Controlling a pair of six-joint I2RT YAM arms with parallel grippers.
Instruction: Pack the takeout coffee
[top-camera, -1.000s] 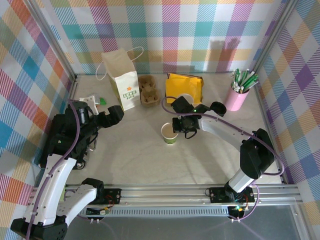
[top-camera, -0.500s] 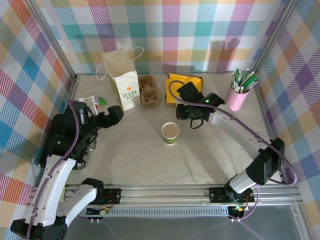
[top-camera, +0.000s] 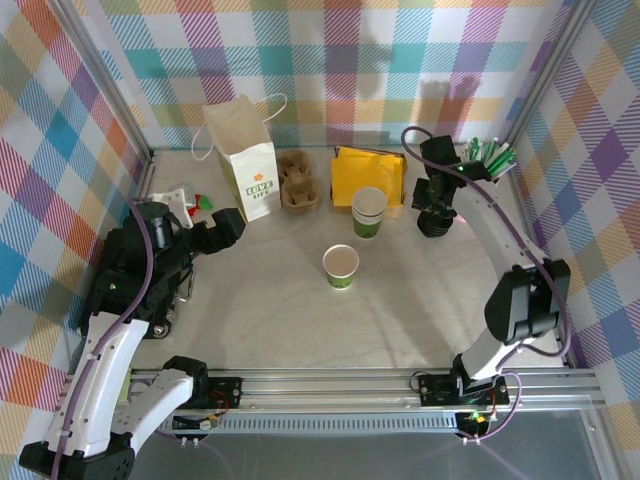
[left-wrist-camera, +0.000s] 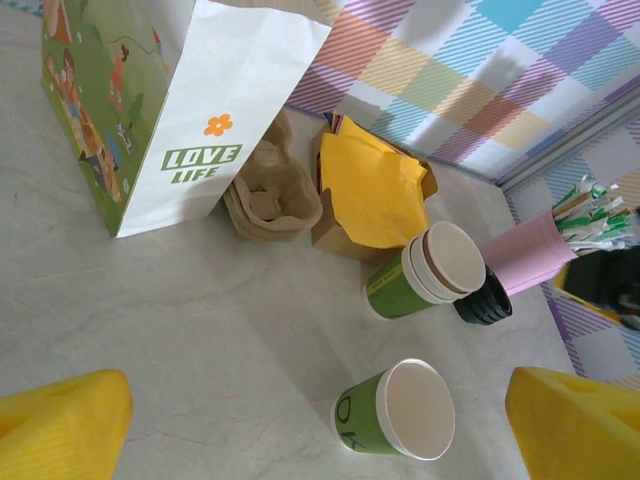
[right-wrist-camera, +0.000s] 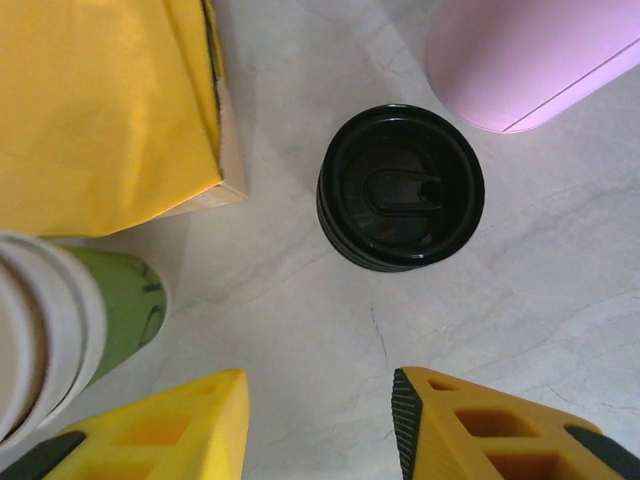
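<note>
Cream paper above a green band, the single cup (top-camera: 341, 266) is standing upright and lidless, its mouth open, on the middle of the table (top-camera: 260, 310), well apart from both grippers. The round black plastic lids are stacked just beside the pink cup (right-wrist-camera: 530, 60). The right gripper (right-wrist-camera: 320, 400) is hovering over the lids, fingers parted and empty. The left gripper (left-wrist-camera: 318, 395) is gaping wide, grasping nothing.

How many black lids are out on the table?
Several seen: a stack of black lids between the pink cup and the stacked cups. Its side looks layered.
</note>
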